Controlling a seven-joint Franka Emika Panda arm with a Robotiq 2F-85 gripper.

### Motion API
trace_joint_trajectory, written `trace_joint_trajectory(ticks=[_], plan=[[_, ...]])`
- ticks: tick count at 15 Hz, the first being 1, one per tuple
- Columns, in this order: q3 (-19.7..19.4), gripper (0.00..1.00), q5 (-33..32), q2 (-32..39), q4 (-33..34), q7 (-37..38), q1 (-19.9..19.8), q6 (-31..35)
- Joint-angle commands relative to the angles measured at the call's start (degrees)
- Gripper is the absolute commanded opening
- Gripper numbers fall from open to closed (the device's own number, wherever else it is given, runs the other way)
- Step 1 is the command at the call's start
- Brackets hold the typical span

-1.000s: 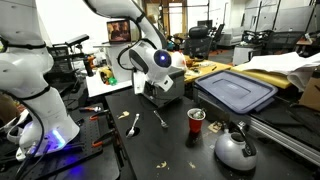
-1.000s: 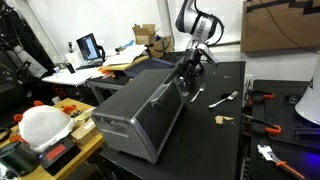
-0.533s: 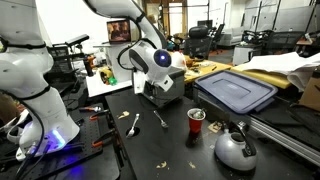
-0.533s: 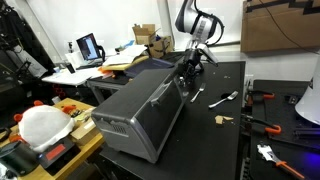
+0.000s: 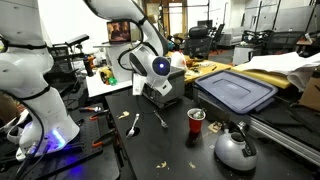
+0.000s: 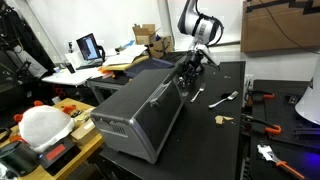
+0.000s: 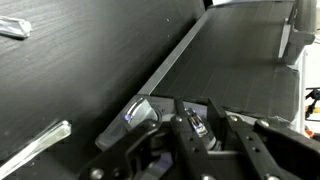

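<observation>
Grey metal box-shaped appliance with a bar handle is lying lengthwise on the black tabletop, with its far end at the jaws. Open tabletop is showing along its long edge, where a silver fork is lying near. The white arm is hanging down from above, its wrist tilting toward that end. I cannot tell whether the jaws are clamping anything.
</observation>
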Motion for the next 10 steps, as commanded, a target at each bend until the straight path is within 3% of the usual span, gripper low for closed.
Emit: trace_joint_trajectory(ticks=[1, 2, 3, 4, 6, 10], plan=[[0.32, 0.07, 5.61, 2.00, 2.10, 1.11, 0.73, -3.14], [0.19, 0.14, 6.04, 2.15, 2.06, 0.99, 0.70, -3.60], [0.06, 0.53, 6.25, 2.23, 2.01, 1.05, 0.75, -3.78], [-0.04, 0.54, 6.17, 2.16, 1.85, 1.13, 1.01, -3.34], [-0.23, 0.67, 4.40, 1.73, 1.25, 2.55, 3.01, 1.06], [-0.69, 0.99, -4.03, -0.66, 0.38, 4.42, 6.06, 9.72]])
